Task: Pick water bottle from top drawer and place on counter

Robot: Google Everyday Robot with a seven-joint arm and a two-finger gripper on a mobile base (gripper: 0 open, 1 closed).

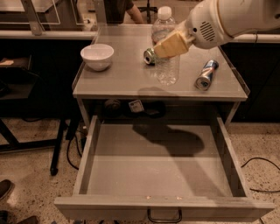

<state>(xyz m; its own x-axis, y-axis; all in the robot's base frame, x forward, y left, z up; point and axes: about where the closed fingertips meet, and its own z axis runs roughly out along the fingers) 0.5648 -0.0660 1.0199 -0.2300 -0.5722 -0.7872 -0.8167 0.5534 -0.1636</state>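
My gripper (171, 44) is shut on the water bottle (166, 65), a clear ribbed bottle with a white cap (164, 12). It holds the bottle upright over the middle of the counter (127, 78); I cannot tell whether the base touches the surface. A tan finger (174, 43) crosses the bottle's middle. The white arm reaches in from the upper right. The top drawer (157, 170) is pulled open below the counter and its floor is bare, with the dark loop handle (164, 216) on its front.
A white bowl (97, 56) stands at the counter's left. A green crushed can (150, 56) lies just behind the bottle. A blue-silver can (205, 74) lies at the counter's right. Cables run on the floor beside the drawer. A shoe (5, 189) is at the lower left.
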